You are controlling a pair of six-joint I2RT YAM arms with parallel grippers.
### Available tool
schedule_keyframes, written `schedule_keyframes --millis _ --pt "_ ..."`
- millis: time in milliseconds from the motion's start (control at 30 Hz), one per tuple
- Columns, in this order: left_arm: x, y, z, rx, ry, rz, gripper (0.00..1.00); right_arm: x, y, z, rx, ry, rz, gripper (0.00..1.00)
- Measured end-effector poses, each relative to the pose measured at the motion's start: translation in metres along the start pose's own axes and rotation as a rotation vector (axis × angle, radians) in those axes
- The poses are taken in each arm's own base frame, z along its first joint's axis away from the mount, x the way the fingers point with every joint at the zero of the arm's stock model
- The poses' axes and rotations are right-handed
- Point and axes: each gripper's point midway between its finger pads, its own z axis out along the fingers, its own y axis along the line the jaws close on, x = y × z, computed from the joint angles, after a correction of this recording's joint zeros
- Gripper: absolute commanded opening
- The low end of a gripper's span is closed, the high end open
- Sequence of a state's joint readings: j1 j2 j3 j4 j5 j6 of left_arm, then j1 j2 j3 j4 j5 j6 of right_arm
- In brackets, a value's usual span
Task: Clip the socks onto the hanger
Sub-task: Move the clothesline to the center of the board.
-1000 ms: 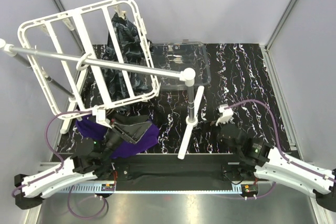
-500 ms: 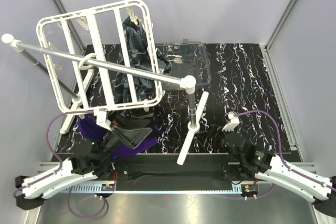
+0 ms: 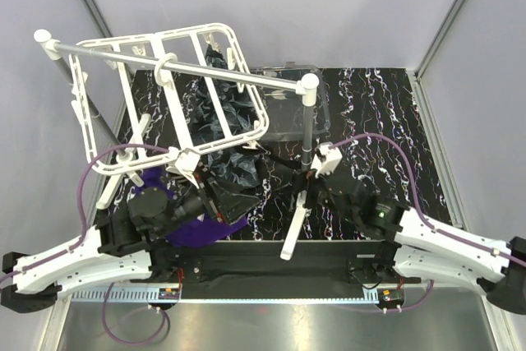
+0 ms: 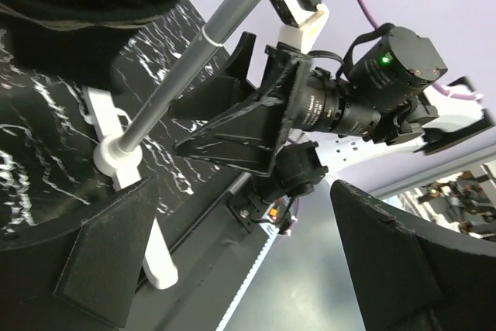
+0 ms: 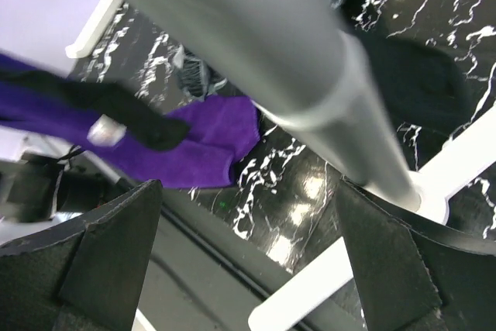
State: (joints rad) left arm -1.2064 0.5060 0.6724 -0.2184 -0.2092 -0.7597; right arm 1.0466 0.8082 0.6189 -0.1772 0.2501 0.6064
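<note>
**A:** The left claw (image 3: 234,193) stands wide, and nothing is between its fingers (image 4: 108,257). Its own camera shows this best: two dark, rough-looking wedges with only air between them.

**B:** And the right claw (image 3: 275,174)?

**A:** Also wide, also holding nothing. The left wrist view looks straight at it and shows black triangular fingers (image 4: 240,114) with ribs, spread apart. From above one sees only a dark mass there.

**B:** What does the right wrist camera add?

**A:** The upright post (image 5: 256,60). It is smooth grey metal, very close and blurred, and in that view it runs across between the two fingers. Whether it touches them, I cannot tell. Below it lies the purple sock (image 5: 194,145), soft and matt, on the glossy black table (image 5: 310,191) with white veins. A black finger of the left claw is held above the purple sock.

**B:** Where is the hanger?

**A:** Only the top view shows it whole. The hanger (image 3: 131,39) is a white plastic grid frame. It hangs tilted by its hook from the horizontal silver rod (image 3: 238,76), over the far left part of the table. Dark marbled socks (image 3: 226,104) hang under it and are seen through the bars. On the far side of the post stands a clear plastic tub (image 3: 322,108).
</note>
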Motion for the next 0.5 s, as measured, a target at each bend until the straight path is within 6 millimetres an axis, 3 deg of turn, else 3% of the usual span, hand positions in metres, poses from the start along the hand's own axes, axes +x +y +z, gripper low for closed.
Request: schedule_keyframes --millis 267,500 --pt "-0.030 -0.024 -0.014 0.046 -0.032 0.091 0.99 -0.015 -0.007 0.026 0.086 -0.005 -0.014 1.00" --pt "-0.065 -0.085 -0.035 0.287 -0.094 0.149 0.99 -0.039 -0.033 0.037 0.134 -0.029 0.031 1.00"
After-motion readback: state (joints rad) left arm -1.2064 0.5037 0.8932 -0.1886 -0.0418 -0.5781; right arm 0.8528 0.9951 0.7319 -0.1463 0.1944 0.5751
